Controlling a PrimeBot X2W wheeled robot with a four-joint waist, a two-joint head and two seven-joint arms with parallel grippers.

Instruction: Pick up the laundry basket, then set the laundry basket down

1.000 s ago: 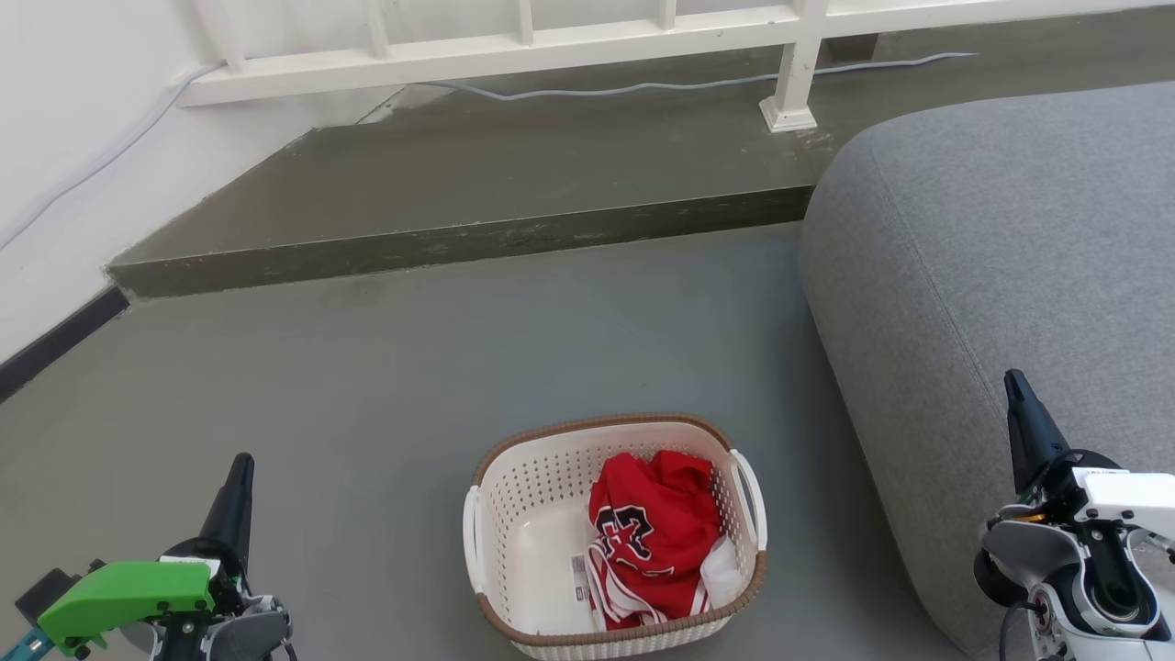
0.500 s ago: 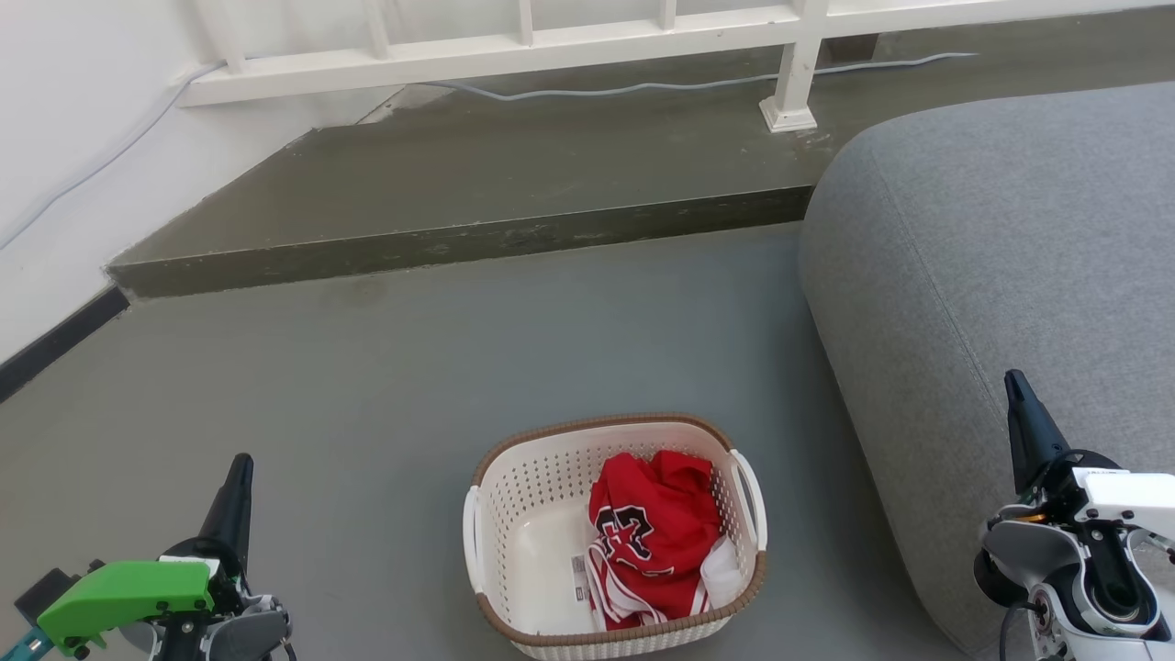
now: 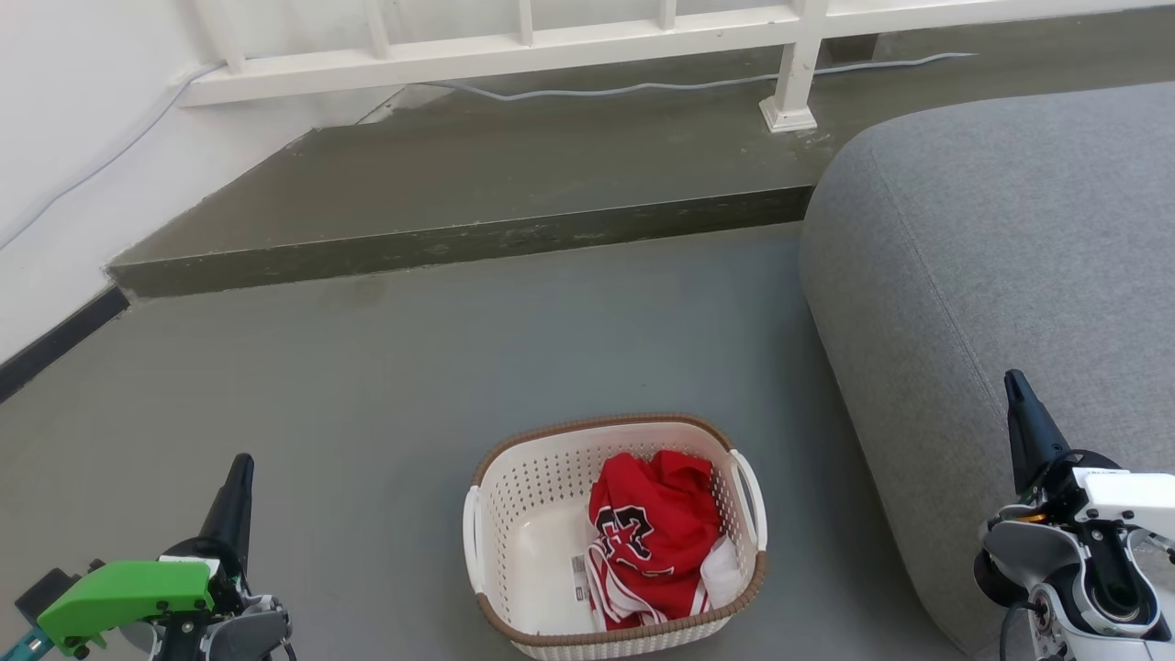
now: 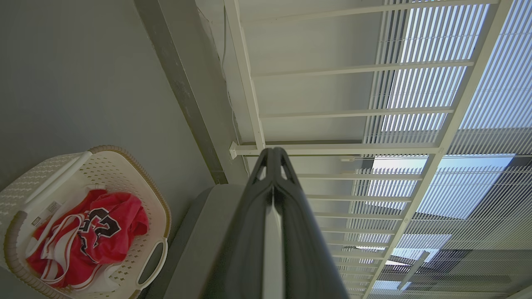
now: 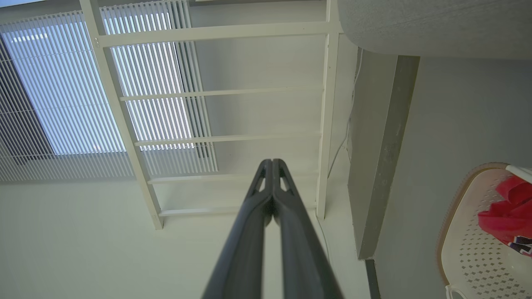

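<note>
The laundry basket (image 3: 514, 514) stands on the grey floor at the bottom centre of the head view, cream-white and perforated with a brown rim and a white handle on each side. A crumpled red jersey (image 3: 652, 532) lies in its right half. My left gripper (image 3: 240, 468) is shut and empty, well to the basket's left. Over by the sofa, far right of the basket, my right gripper (image 3: 1012, 381) is shut too. The basket (image 4: 120, 166) appears at the lower left of the left wrist view, beside the left gripper (image 4: 273, 151). Its rim (image 5: 447, 220) also enters the right wrist view beside the right gripper (image 5: 271, 162).
A large grey sofa cushion (image 3: 1001, 248) fills the right side. A raised concrete step (image 3: 459, 239) crosses behind the basket, with a white railing (image 3: 514, 46) and a cable (image 3: 643, 87) on it. A white wall (image 3: 55, 138) stands at left.
</note>
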